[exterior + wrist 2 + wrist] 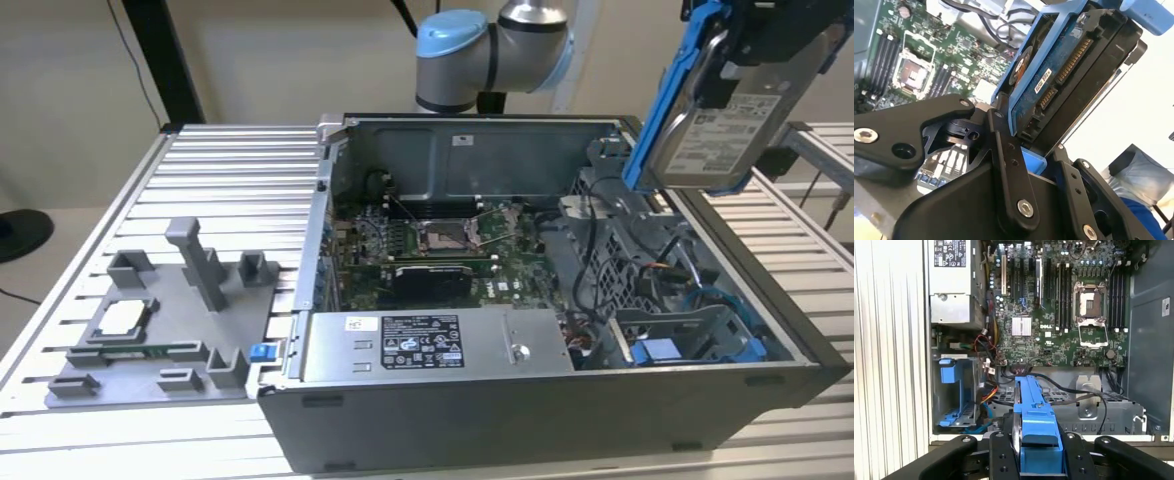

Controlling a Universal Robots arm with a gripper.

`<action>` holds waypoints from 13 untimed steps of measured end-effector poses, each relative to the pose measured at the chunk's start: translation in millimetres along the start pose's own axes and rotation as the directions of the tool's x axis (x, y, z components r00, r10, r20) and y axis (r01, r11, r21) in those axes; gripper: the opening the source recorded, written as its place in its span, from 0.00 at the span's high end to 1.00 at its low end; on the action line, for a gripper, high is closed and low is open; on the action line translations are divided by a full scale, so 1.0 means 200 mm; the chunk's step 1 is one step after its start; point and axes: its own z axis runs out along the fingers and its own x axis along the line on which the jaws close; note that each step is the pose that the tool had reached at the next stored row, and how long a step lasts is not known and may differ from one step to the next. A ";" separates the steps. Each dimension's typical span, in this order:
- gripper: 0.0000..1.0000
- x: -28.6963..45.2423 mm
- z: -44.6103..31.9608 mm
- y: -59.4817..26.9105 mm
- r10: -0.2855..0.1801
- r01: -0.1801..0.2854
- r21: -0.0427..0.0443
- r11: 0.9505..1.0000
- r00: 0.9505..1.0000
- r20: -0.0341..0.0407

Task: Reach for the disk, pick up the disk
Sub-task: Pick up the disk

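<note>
My black metal claw (1036, 452) is clamped on the disk (714, 125), a flat rectangular silver metal hard drive with a white printed label, framed by a blue plastic bracket. In the exterior view I hold it in the air, above the corner of the open grey metal computer case (747, 390) that is at the exterior view's right, with its labelled face turned toward the camera and its long side close to upright. It touches nothing but my claw.

In the first wrist view my two black fingers (1004, 457) press on either side of the blue bracket, which stands edge-on between them. In the second wrist view the drive's underside shows its blue circuit board and connector pins, wedged between my black finger plates.

Below the disk the case lies open on a ribbed silver metal table (227, 170). Inside it sit the green motherboard (1054, 315) with its empty square processor socket (1089, 302), a large grey labelled power-supply box (427, 345) and a blue plastic drive cage (954, 390) with loose cables beside it.

On the table at the exterior view's left, well apart from the disk, rests a grey plastic fixture tray (154, 340) that holds a small square silver chip (120, 317).
</note>
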 end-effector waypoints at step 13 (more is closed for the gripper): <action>1.00 0.197 0.010 0.023 0.000 0.000 0.000 1.000 1.000 0.002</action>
